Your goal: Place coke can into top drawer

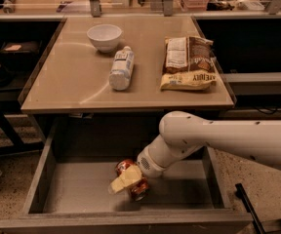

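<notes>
The coke can, red-orange with a silver end, lies tilted low inside the open top drawer, near the middle of its grey floor. The gripper is open over the can.
</notes>
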You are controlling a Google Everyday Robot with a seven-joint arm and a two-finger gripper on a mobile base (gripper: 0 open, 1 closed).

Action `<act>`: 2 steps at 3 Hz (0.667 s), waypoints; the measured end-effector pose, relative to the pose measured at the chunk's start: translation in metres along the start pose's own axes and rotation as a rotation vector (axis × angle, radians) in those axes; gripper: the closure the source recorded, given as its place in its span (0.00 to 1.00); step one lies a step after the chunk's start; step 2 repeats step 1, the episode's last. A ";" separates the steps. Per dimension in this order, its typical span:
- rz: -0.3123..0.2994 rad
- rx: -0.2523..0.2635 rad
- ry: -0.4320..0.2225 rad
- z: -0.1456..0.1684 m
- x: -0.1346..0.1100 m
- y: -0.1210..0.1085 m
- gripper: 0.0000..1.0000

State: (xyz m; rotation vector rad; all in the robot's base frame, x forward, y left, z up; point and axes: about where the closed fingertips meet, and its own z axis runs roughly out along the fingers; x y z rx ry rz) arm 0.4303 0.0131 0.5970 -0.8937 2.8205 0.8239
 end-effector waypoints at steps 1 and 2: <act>0.000 0.000 0.000 0.000 0.000 0.000 0.00; 0.000 0.000 0.000 0.000 0.000 0.000 0.00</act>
